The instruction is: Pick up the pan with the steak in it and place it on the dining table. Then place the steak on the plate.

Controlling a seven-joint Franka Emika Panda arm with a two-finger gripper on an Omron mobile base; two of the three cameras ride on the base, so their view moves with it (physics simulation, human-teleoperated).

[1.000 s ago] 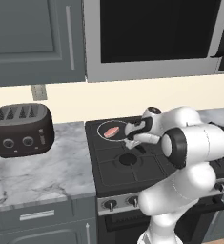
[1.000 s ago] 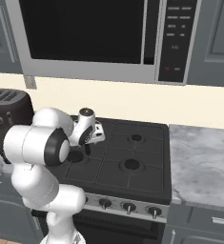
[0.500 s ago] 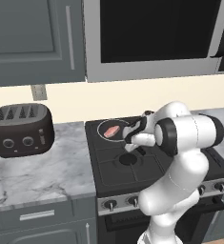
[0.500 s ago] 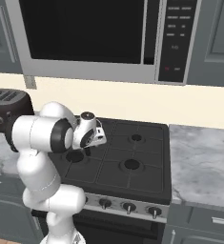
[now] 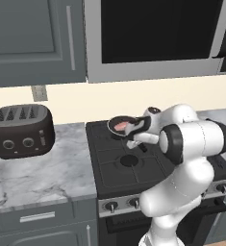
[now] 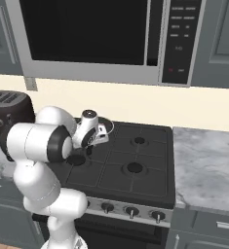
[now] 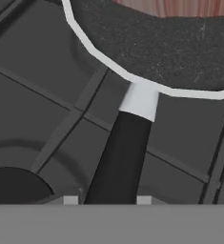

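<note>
Flat, even rendered light, with no glare.

Both base views are bright and shadowless across the pale wall [image 5: 133, 98], and the microwave door [image 6: 82, 29] stays a dull black with no reflection. The hand view is coarse and soft: the pan [image 7: 180, 52] shows grainy speckle, its pale rim goes blocky, and the stove grates [image 7: 46, 100] blur at the edges.

The white arm rises from its base, bends at a dark-jointed elbow and reaches forward and to the left at mid height. The wrist is turned so the hand [image 5: 139, 135] points down and away. In the hand view its two small fingers [image 7: 70, 200] stand close on either side of a dark handle.
</note>
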